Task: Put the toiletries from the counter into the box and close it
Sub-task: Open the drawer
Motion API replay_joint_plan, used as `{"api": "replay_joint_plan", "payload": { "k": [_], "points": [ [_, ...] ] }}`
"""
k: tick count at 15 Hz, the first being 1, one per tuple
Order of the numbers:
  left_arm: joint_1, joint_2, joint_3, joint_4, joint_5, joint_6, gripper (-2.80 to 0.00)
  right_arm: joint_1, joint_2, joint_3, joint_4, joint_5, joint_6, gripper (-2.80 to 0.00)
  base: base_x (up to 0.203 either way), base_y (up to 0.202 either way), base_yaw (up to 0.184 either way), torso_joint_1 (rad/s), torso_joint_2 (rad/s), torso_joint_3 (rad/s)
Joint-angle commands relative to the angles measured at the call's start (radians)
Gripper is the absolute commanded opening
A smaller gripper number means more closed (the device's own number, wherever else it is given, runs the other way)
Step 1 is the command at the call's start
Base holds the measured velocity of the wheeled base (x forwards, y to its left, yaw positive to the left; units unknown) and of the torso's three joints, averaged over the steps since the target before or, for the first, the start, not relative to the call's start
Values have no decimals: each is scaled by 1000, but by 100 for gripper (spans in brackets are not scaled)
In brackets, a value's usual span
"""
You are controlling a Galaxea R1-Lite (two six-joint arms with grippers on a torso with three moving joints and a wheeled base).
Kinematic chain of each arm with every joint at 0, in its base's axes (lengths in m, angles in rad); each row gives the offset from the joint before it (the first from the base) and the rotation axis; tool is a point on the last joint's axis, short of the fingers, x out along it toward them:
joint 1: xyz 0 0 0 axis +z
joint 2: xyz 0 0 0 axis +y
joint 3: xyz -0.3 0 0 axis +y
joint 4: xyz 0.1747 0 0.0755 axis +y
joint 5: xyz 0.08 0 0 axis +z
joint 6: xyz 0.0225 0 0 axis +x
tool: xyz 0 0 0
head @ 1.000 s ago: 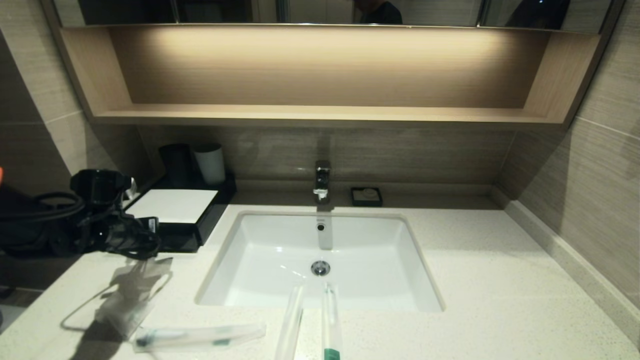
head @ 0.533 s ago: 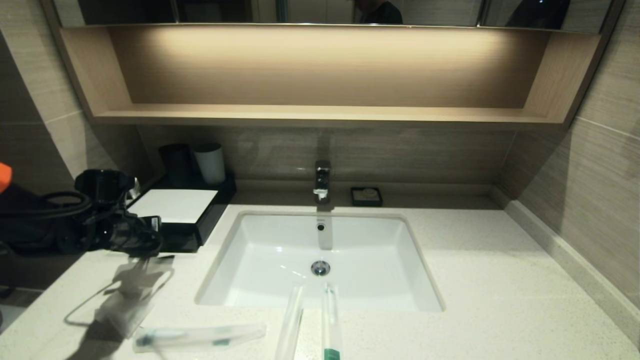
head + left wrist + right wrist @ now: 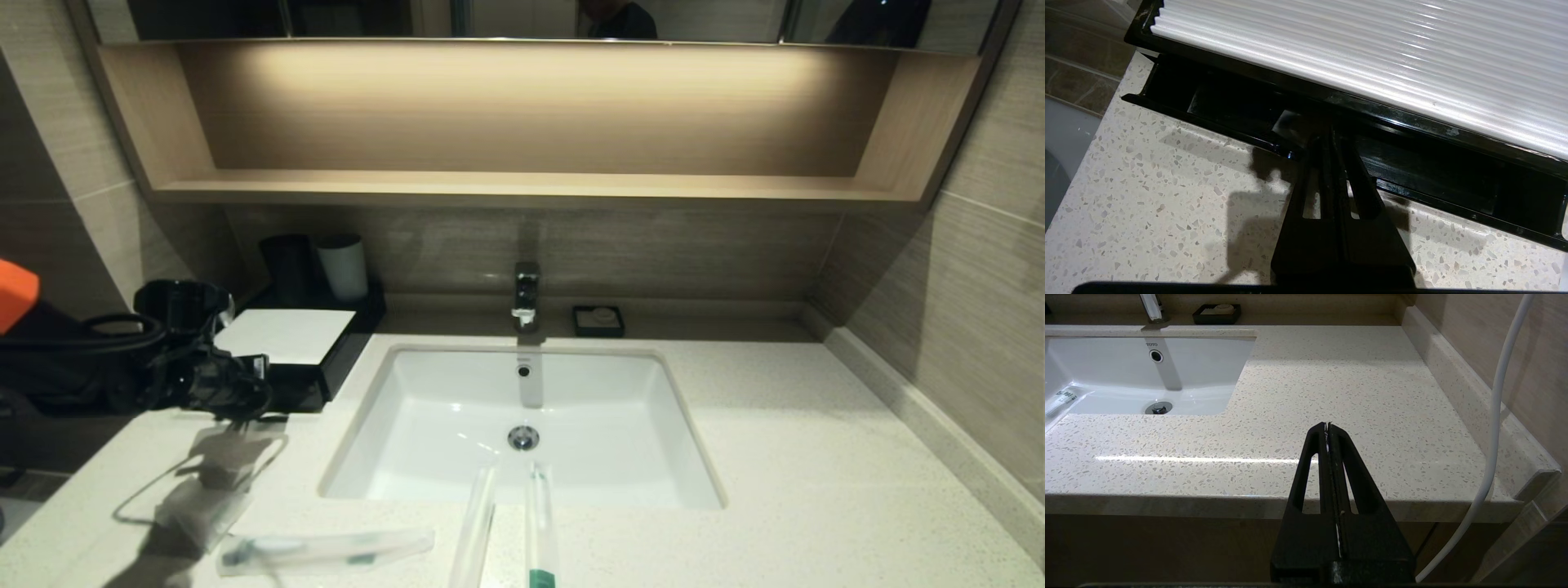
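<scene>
1. Your counter is speckled pale stone around a white sink; two wrapped toothbrushes overhang the sink's front rim.
2. Your black box stands at the counter's back left corner under a white ribbed lid; its front drawer is pulled out and shows dark compartments whose contents you cannot make out.
3. Your left gripper has its fingers pressed together at the drawer's front edge, holding nothing.
4. A third wrapped toiletry lies on the counter in front of the box.
5. Your right gripper hangs beyond the counter's front edge, fingers together, holding nothing.
</scene>
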Motion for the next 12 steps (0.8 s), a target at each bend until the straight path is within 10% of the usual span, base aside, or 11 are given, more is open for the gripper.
{"api": "replay_joint_plan", "payload": {
  "k": [1,12],
  "points": [
    [-2,7,-1,-2,-1,-2,-280,0,0,2,0,0,0,-280,0,0,0,0,0,0],
    [-2,24,-26,-2,-1,-4,-280,0,0,2,0,0,0,-280,0,0,0,0,0,0]
  ]
}}
